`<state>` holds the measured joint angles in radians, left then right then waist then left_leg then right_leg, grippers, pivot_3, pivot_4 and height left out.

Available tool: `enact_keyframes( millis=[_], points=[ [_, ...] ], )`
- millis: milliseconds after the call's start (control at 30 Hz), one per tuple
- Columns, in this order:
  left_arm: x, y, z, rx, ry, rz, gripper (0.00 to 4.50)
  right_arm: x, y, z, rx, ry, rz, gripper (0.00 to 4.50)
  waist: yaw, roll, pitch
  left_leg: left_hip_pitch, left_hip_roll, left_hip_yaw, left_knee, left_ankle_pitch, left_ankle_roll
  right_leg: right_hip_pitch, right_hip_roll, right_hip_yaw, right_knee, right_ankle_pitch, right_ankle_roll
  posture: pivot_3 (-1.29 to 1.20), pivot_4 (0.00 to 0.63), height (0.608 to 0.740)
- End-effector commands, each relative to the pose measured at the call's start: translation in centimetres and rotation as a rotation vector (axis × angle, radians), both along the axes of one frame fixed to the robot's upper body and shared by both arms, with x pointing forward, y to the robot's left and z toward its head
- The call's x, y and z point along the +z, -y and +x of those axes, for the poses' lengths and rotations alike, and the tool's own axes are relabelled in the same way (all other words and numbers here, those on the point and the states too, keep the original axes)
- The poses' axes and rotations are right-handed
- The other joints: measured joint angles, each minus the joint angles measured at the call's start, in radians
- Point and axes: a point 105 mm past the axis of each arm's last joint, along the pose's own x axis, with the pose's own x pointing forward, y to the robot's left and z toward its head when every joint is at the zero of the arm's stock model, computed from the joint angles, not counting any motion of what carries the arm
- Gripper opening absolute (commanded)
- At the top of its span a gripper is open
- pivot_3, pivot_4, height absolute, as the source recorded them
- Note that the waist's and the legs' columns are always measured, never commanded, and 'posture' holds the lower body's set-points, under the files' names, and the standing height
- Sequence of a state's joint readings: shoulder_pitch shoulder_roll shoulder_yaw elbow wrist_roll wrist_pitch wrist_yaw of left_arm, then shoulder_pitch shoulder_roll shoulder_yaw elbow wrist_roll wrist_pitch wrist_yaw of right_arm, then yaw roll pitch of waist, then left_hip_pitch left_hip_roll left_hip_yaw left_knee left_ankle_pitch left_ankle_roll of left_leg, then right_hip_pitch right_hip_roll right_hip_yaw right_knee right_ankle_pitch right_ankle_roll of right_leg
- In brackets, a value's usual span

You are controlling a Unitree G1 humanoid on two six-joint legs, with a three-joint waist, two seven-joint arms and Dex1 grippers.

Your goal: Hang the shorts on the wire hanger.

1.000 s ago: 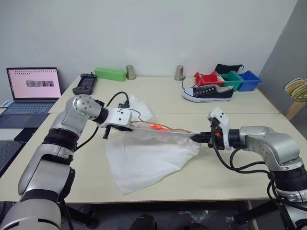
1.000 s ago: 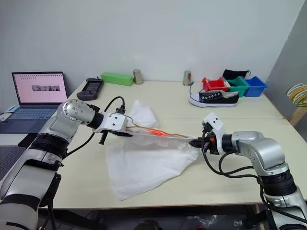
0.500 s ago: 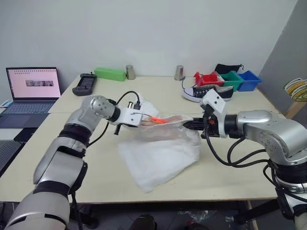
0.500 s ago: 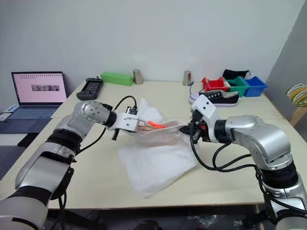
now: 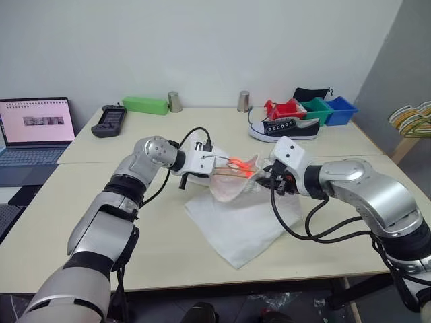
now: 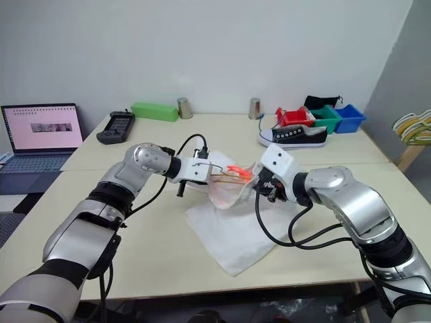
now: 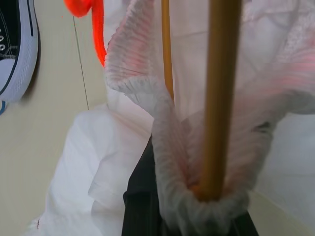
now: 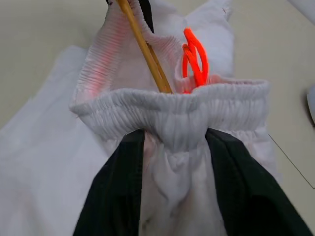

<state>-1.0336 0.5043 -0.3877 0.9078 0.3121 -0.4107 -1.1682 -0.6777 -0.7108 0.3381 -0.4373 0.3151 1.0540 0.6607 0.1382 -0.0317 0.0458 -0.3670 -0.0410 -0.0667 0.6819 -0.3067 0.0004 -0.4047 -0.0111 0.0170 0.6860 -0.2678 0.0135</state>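
Now | threading: left end effector [image 6: 202, 171] clamped on wire hanger [image 7: 216, 98] inside shorts [image 6: 236, 225] waistband | right end effector [image 8: 172, 162] parted, waistband between its fingers | next: work band further along wire

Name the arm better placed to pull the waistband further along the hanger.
Right, probably: the right gripper has the shorts' waistband between its parted fingers, while the left gripper is shut on waistband and wire hanger together.

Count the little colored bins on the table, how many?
3, side by side at the table's far right corner behind the sneaker: a red bin, a green bin and a blue bin. Another could hide behind them.
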Motion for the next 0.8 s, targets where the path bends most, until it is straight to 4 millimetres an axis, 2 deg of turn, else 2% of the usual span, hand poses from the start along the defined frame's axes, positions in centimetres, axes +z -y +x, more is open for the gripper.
enact_keyframes(
  millis=[33,133,267,433,567,700,800],
  points=[
    [3.2,1.5,0.4,-0.042,0.092,-0.073,0.0,1.1,0.3,0.6,0.011,0.08,-0.059,2.92,-0.003,0.0,0.0,0.0,0.0,0.0,0.0,0.0,0.0,0.0,0.0,0.0,0.0,0.0,0.0,0.18,0.0,0.74],
    [3.3,1.7,0.3,-0.052,0.096,-0.08,0.0,0.3,1.2,1.2,-0.003,0.099,-0.149,3.68,-0.005,0.0,0.0,0.0,0.0,0.0,0.0,0.0,0.0,0.0,0.0,0.0,0.0,0.0,0.0,0.18,0.0,0.74],
    [3.3,1.9,0.0,-0.072,0.097,-0.081,0.0,-0.7,1.8,1.8,0.004,0.105,-0.239,4.45,-0.005,0.0,0.0,0.0,0.0,0.0,0.0,0.0,0.0,0.0,0.0,0.0,-0.002,0.0,0.0,0.19,0.0,0.74],
    [3.5,2.4,-0.4,-0.098,0.1,-0.089,0.0,-1.7,2.1,2.7,0.024,0.12,-0.33,4.45,-0.006,0.0,0.0,0.0,0.0,0.0,0.0,0.0,0.0,0.0,0.0,0.0,-0.002,0.0,0.0,0.21,0.0,0.74],
    [3.6,2.3,-0.8,-0.102,0.102,-0.086,0.0,-1.8,2.2,3.9,0.03,0.151,-0.376,4.45,-0.005,0.0,0.0,0.0,0.0,0.001,0.0,0.0,0.0,0.0,0.0,0.0,-0.002,0.0,0.0,0.23,0.0,0.74],
    [3.7,2.1,-1.0,-0.102,0.112,-0.081,0.0,-2.2,2.5,4.4,0.049,0.165,-0.415,3.77,-0.003,0.0,0.0,0.0,0.0,0.0,0.0,0.0,0.0,0.0,0.0,0.0,-0.002,0.0,0.0,0.25,0.0,0.74],
    [4.0,2.4,-1.1,-0.108,0.119,-0.091,0.0,-2.6,2.7,4.4,0.066,0.164,-0.432,3.0,-0.001,0.0,0.0,0.0,0.0,0.0,0.0,0.0,0.0,0.0,0.0,0.0,-0.003,0.0,0.0,0.25,0.0,0.74]
  ],
)
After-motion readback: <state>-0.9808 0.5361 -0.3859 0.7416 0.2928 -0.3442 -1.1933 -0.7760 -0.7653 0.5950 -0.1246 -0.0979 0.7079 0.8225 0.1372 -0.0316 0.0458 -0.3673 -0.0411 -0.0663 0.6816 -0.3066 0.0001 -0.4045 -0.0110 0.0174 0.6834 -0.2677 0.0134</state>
